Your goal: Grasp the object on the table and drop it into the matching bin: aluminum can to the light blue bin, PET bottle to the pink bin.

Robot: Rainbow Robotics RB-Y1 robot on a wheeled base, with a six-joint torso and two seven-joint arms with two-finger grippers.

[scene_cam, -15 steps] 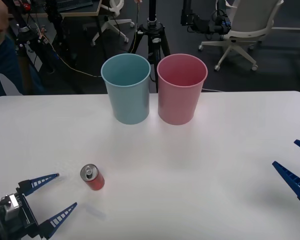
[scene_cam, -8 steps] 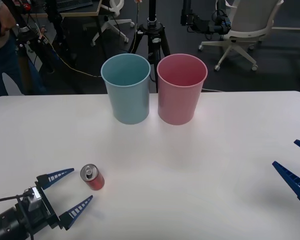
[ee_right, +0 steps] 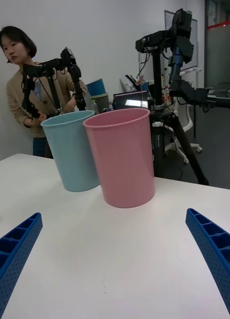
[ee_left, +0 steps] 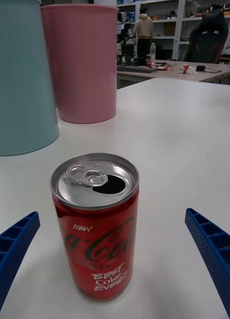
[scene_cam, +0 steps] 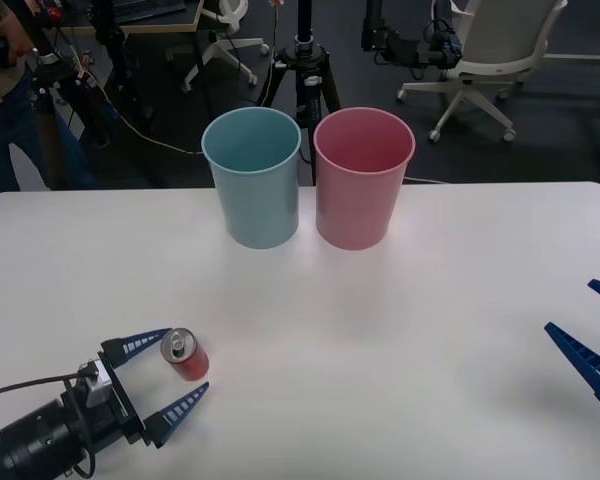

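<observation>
A small red aluminum can (scene_cam: 185,354) with a silver top stands upright on the white table (scene_cam: 400,330), near its front left. My left gripper (scene_cam: 158,378) is open, its blue fingers just short of the can on either side. Through the left wrist camera the can (ee_left: 96,224) stands close ahead, between the two fingertips. The light blue bin (scene_cam: 252,177) and the pink bin (scene_cam: 363,178) stand side by side at the table's far edge. At the table's right edge my right gripper (scene_cam: 592,330) hovers open, far from the can.
Beyond the table's far edge are a black tripod (scene_cam: 304,60), an office chair (scene_cam: 490,55) and cables on the floor. A person (scene_cam: 2,90) stands at the back left, touching nothing on the table. White tabletop stretches between the can and the bins.
My left gripper has moved forward and to the right, from well short of the can to flanking it. The can, the bins and the right gripper have stayed put.
</observation>
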